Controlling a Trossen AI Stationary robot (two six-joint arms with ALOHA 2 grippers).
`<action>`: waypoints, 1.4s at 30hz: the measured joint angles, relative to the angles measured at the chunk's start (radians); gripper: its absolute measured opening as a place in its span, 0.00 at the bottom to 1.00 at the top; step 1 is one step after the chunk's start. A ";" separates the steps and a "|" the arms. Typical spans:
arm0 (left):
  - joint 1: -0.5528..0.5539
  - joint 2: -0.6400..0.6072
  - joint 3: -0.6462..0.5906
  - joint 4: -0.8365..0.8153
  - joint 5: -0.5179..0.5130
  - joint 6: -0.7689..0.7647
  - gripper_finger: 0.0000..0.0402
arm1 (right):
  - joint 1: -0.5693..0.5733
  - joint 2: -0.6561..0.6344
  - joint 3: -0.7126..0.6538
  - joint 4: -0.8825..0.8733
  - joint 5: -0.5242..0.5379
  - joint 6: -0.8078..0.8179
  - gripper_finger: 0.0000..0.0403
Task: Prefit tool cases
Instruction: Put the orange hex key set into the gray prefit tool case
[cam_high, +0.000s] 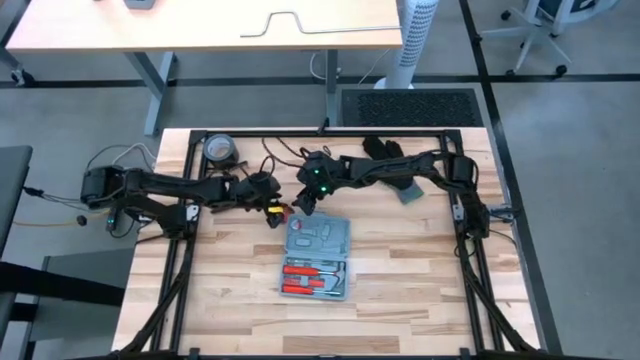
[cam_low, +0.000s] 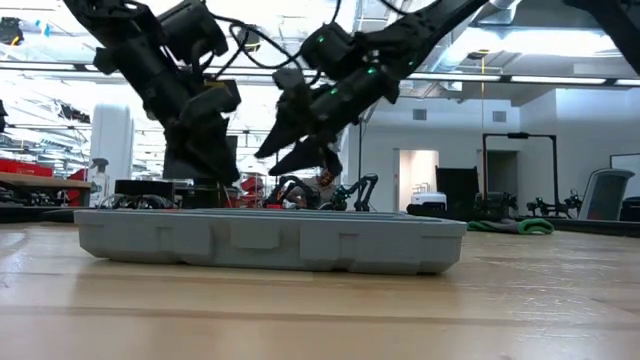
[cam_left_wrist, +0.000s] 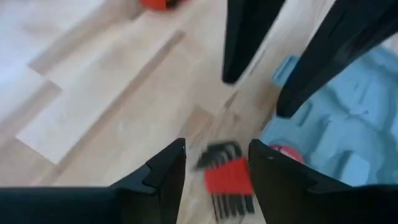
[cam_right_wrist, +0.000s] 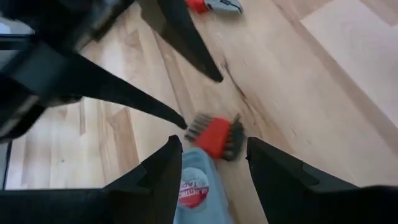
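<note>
The tool case (cam_high: 316, 257) lies open on the table's middle, its two halves flat on the wood, with red-handled tools in the near half; the low view shows it side-on (cam_low: 270, 240). Just beyond its far left corner lies a red hex-key set (cam_left_wrist: 227, 177) (cam_right_wrist: 214, 137) on the bare wood. My left gripper (cam_left_wrist: 216, 162) (cam_high: 275, 208) hangs open over the set, a finger to either side. My right gripper (cam_right_wrist: 211, 155) (cam_high: 303, 203) is open too, above the case's corner (cam_right_wrist: 196, 186), facing the left one.
A dark tape roll (cam_high: 218, 150) sits at the far left and a black glove (cam_high: 385, 150) at the far middle, with a blue-grey piece (cam_high: 410, 192) beside it. A small red-and-silver tool (cam_right_wrist: 214, 5) lies on the wood past the hex keys.
</note>
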 joint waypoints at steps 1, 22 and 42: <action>0.001 -0.010 0.000 0.003 -0.013 0.007 0.41 | 0.000 0.007 0.007 -0.003 -0.010 0.000 0.47; -0.028 -0.031 -0.092 0.026 0.078 -0.002 0.35 | 0.036 -0.022 -0.145 0.043 -0.052 -0.041 0.33; -0.055 0.139 -0.060 0.098 0.128 0.023 0.35 | 0.216 -0.126 -0.450 0.239 0.035 0.230 0.31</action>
